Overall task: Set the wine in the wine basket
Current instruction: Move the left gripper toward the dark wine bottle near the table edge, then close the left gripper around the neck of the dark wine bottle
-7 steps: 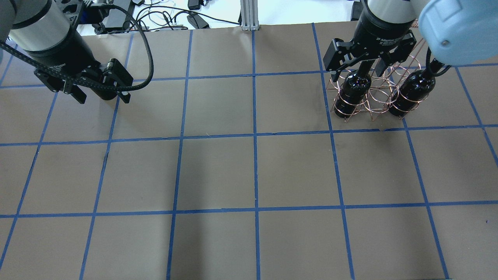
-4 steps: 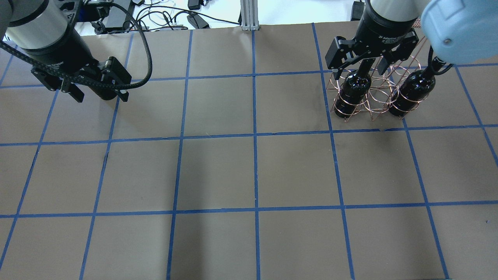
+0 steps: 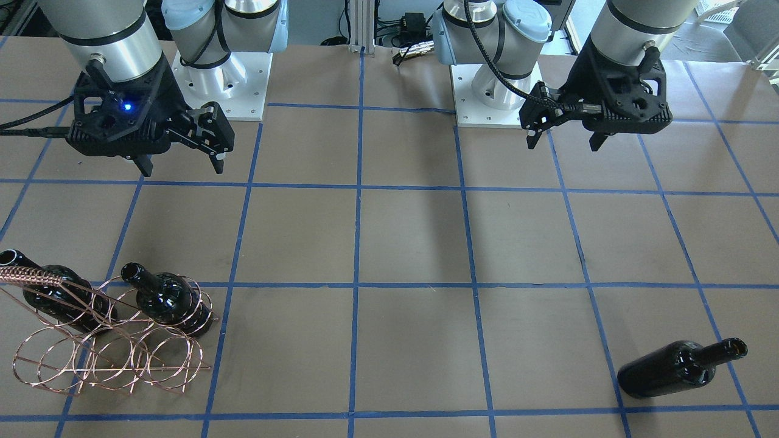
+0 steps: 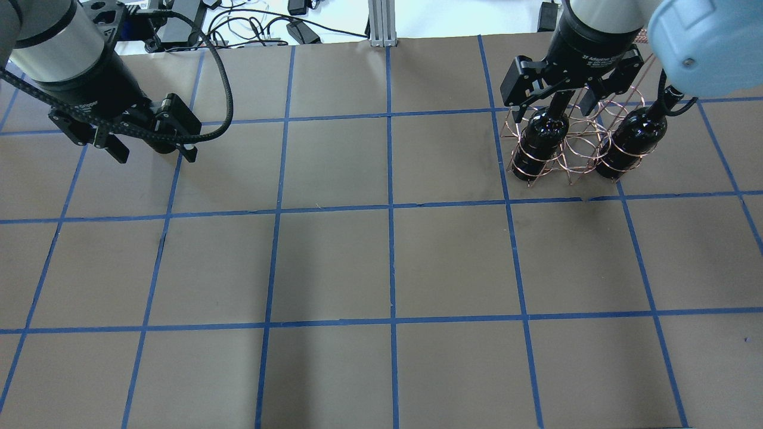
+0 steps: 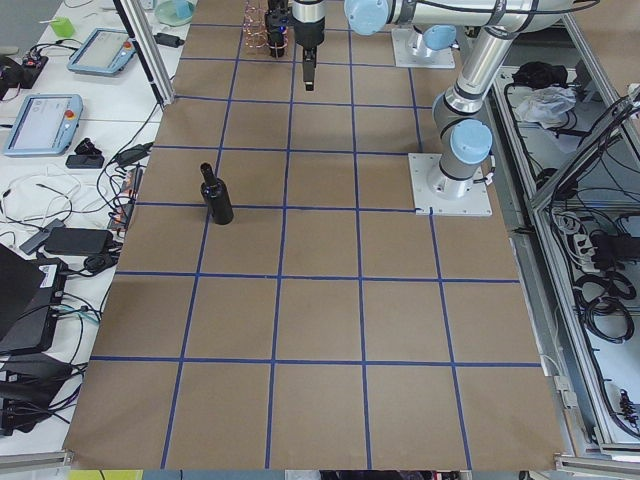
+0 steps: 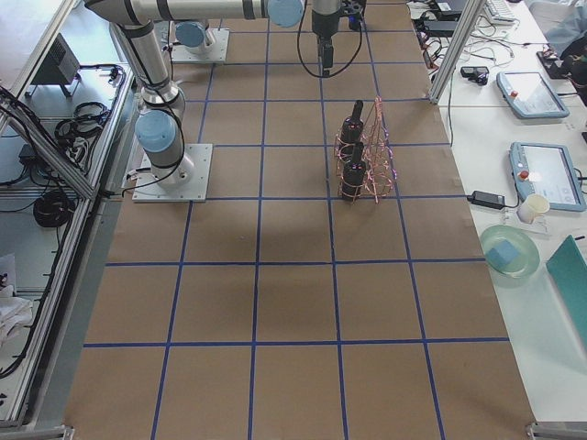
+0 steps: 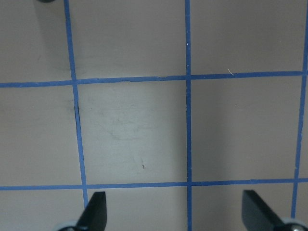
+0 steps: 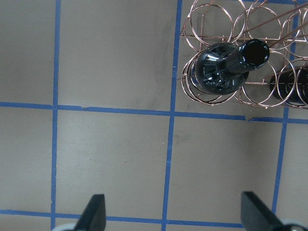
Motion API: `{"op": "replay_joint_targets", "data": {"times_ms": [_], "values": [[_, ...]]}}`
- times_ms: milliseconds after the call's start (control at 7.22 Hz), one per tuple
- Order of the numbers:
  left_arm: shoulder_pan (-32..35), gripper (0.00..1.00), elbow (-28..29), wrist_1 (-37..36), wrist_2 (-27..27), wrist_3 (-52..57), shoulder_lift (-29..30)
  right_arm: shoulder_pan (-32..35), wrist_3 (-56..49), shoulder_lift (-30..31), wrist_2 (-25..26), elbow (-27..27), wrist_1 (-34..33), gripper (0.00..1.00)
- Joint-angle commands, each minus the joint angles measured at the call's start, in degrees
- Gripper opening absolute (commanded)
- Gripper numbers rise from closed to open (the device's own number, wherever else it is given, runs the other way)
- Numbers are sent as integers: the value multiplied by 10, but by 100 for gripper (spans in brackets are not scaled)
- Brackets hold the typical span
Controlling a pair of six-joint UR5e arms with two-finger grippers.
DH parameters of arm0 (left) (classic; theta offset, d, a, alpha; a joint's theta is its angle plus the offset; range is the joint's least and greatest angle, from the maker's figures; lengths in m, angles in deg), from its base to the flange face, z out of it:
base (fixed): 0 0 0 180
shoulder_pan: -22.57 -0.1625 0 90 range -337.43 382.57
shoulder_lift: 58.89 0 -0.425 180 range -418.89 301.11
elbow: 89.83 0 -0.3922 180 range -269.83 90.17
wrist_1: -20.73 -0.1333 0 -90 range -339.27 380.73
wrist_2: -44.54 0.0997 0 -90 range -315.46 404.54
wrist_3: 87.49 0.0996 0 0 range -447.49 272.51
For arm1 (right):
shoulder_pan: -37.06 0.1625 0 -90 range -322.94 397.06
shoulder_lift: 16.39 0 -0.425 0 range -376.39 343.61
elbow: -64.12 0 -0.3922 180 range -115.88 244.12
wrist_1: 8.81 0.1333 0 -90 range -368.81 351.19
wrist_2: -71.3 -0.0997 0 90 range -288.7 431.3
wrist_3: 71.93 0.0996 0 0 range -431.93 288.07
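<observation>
Now the left pincer [image 3: 564, 145] and the right pincer [image 3: 182, 170] are both hanging apart and empty, and the wine [image 3: 675, 370] is standing on the tabletop [image 3: 414, 243], far from the wine basket [image 3: 109, 359].

Found a first bottle [image 4: 539, 140] upright in the left end ring and a second bottle [image 4: 633, 137] in the right end ring of the wine basket's [image 3: 103, 359] near row, far right on the table [image 4: 381, 262], a third bottle [image 3: 675, 370] alone far left.
</observation>
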Motion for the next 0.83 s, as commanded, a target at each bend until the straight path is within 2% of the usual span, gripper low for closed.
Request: {"op": "replay_joint_targets", "data": {"times_ms": [0, 416, 693], "values": [[-55, 100, 4, -3, -9, 32, 4, 0, -1, 0, 0, -1, 1, 100], [-141, 100, 15, -12, -29, 83, 21, 0, 0, 0, -3, -1, 2, 100], [-148, 100, 78, -35, -29, 120, 72, 0, 1, 0, -3, -1, 2, 100]]}}
